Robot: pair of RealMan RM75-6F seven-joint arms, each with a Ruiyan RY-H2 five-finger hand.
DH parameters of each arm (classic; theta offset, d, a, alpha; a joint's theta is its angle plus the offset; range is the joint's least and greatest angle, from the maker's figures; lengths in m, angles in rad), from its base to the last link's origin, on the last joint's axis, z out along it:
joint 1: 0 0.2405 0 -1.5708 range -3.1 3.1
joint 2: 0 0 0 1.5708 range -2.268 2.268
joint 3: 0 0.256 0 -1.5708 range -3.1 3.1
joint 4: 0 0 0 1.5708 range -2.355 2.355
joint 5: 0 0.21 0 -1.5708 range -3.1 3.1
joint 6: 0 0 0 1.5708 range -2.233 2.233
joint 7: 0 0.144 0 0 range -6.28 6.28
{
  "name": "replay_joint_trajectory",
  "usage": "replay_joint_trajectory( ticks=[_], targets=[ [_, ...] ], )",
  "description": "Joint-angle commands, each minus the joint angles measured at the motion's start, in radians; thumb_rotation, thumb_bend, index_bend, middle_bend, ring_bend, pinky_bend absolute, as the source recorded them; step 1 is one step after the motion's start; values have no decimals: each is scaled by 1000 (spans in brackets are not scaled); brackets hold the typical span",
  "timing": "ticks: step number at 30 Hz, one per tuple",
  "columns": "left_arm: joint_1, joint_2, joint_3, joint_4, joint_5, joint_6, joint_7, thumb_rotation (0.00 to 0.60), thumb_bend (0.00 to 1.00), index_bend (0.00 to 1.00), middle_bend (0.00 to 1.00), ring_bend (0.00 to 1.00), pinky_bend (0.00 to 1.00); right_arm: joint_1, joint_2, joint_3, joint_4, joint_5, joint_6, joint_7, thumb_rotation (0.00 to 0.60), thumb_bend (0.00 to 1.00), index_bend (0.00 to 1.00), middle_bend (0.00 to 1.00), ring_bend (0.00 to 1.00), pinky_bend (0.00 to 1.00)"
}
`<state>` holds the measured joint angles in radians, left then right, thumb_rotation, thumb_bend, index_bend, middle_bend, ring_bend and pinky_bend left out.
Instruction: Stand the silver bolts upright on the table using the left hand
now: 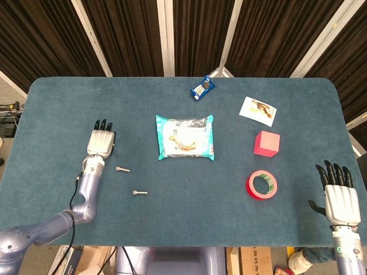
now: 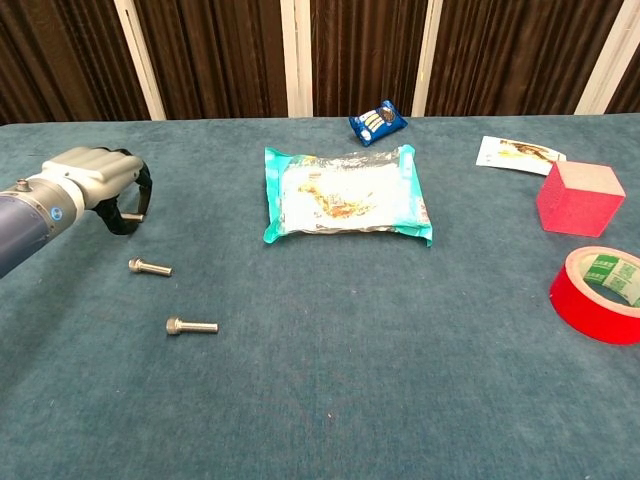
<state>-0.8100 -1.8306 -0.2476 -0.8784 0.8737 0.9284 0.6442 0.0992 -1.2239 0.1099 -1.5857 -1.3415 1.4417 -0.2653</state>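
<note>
Two silver bolts lie flat on the blue table point(image 1: 189, 229): one point(image 1: 122, 169) point(image 2: 149, 266) just right of my left forearm, another point(image 1: 140, 193) point(image 2: 191, 326) nearer the front. My left hand point(image 1: 101, 141) point(image 2: 98, 178) is low over the table at the left, with its fingers curled down around a third silver bolt point(image 2: 134, 216). That bolt lies level and only its end pokes out in the chest view. My right hand point(image 1: 342, 198) hovers over the table's front right corner with fingers straight and apart, holding nothing.
A teal snack pack point(image 1: 185, 136) point(image 2: 345, 192) lies mid-table, with a small blue packet point(image 1: 202, 87) point(image 2: 377, 121) behind it. On the right are a picture card point(image 1: 257, 110), a red cube point(image 1: 267, 143) point(image 2: 580, 197) and a red tape roll point(image 1: 262, 184) point(image 2: 603, 280).
</note>
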Motion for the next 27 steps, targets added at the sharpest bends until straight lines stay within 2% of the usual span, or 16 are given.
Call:
replay_joint_trajectory(
  ticks=[1,27],
  targets=[
    [0,-2,1,3,4,0,0,600,491,511,130,0,35,0,0,1,0,1,0,0,600,154,146,64,20,0],
    [-1,-7,-11,3,11,-7,-7,600,501,518,136,0,31,-2,-9,3,0,9,6,-12,600,153,146,63,20,0]
  ],
)
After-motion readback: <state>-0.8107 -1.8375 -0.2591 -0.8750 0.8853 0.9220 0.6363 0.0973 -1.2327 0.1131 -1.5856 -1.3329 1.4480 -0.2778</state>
